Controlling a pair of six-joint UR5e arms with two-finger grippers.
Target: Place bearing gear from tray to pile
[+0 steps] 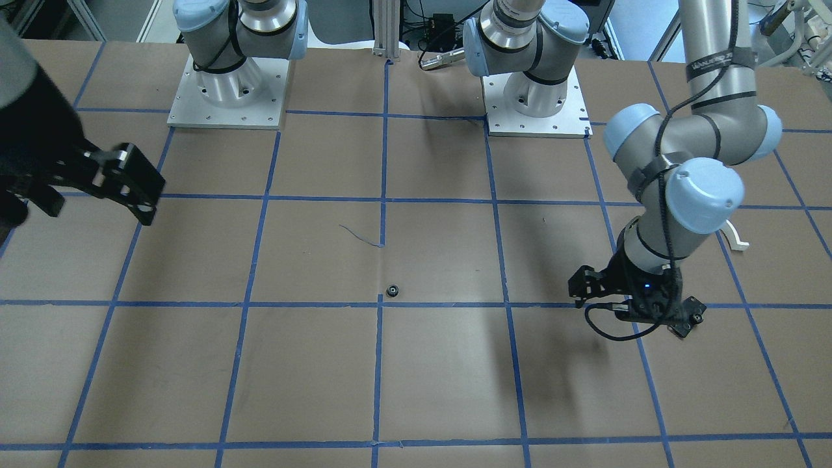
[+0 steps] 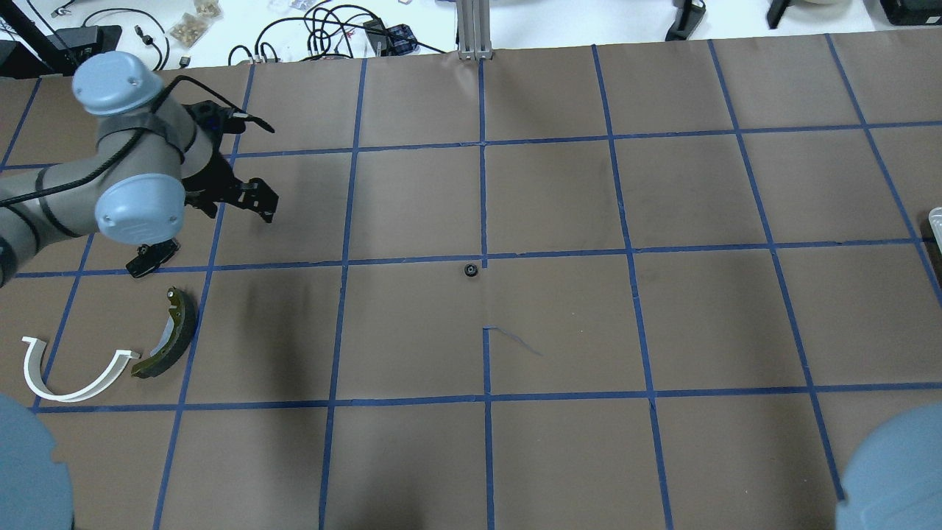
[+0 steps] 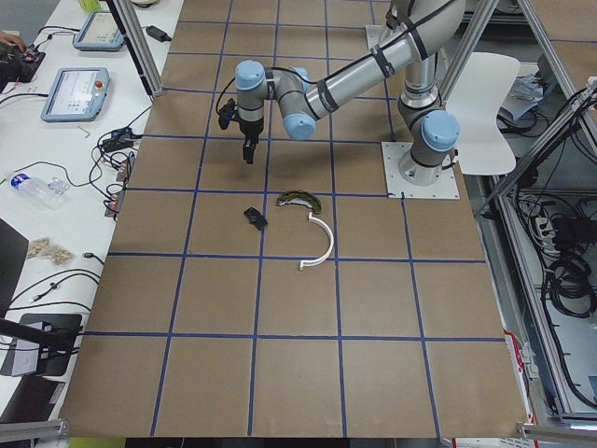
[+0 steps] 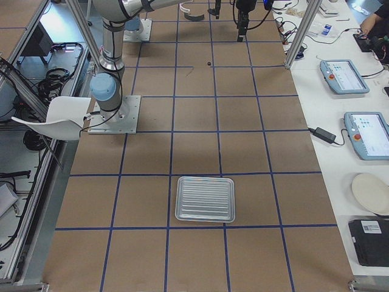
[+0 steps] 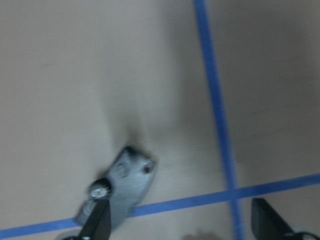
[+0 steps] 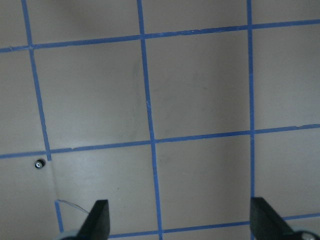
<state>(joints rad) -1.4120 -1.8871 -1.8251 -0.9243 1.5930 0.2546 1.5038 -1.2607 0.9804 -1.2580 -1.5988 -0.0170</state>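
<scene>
lettering on the left arm's black band [image 1: 718, 63] was too blurred to be read. the left gripper [image 5: 180, 227] was held low over the black plate [image 5: 122, 185], fingers apart and empty. the right gripper [image 6: 182, 222] was held high, likewise spread. the bearing gear [image 2: 471, 270] was seen lying mid-table [image 2: 662, 331], well apart from the tray [image 4: 205, 199] and the pile [image 2: 169, 335].

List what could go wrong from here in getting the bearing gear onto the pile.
1. The bearing gear is tiny and lies alone mid-table, off the tray; an off-centre pinch might flick it away.
2. The left gripper hangs open close to the pile's black plate; a low sweep could knock it.
</scene>
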